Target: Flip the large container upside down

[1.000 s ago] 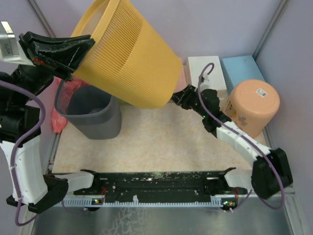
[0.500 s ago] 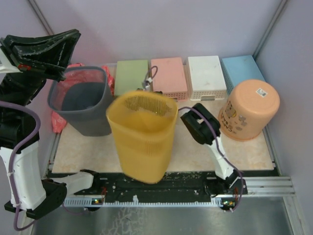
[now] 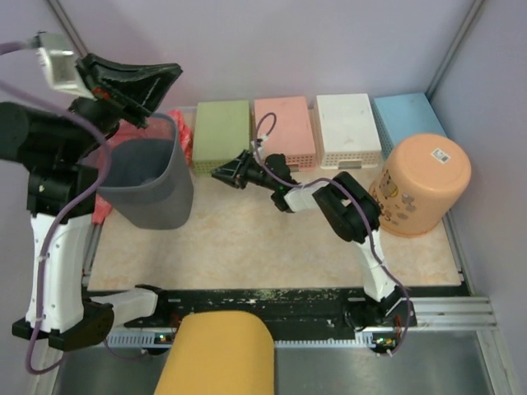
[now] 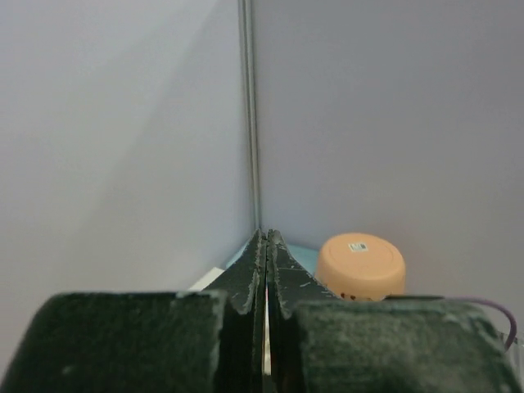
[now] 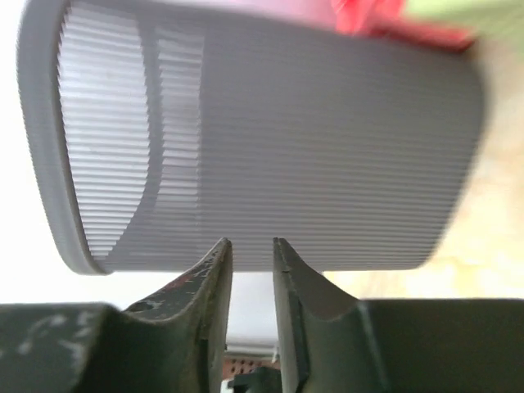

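A second ago my left hand (image 3: 169, 74) held the yellow basket (image 3: 218, 354) up by its rim. Now the basket has dropped off the front of the counter (image 3: 247, 239) to the near edge by my bases, and I cannot tell which way up it lies. My left hand is raised high above the grey bin (image 3: 152, 185), fingers pressed together on nothing. My right hand (image 3: 218, 174) points at that bin with a narrow gap between its fingers, also empty, so I judge the flip unconfirmed and the basket may need fetching back.
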Controlling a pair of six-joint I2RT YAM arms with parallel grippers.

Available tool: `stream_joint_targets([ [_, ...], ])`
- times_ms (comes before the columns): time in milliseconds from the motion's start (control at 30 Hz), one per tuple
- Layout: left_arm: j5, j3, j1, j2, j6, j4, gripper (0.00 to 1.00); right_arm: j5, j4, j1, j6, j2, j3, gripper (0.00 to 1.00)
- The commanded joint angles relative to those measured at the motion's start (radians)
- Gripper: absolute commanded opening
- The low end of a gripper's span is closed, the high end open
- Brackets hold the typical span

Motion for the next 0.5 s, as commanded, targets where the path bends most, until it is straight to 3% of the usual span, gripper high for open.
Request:
stream_joint_targets([
  [0, 0.078, -0.048, -0.005, 0.036, -0.048, -0.019, 0.02, 0.046, -0.129, -0.079, -0.196, -0.200, -0.072, 0.31],
  [133, 0.080, -0.114, -0.005, 0.027, -0.034, -0.053, 0.26, 0.079, -0.362, -0.102, -0.381, -0.342, -0.094, 0.40],
  [467, 0.037, -0.274, -0.005, -0.021, 0.020, -0.148, 0.49, 0.228, -0.868, -0.118, -0.776, -0.670, -0.170, 0.61],
])
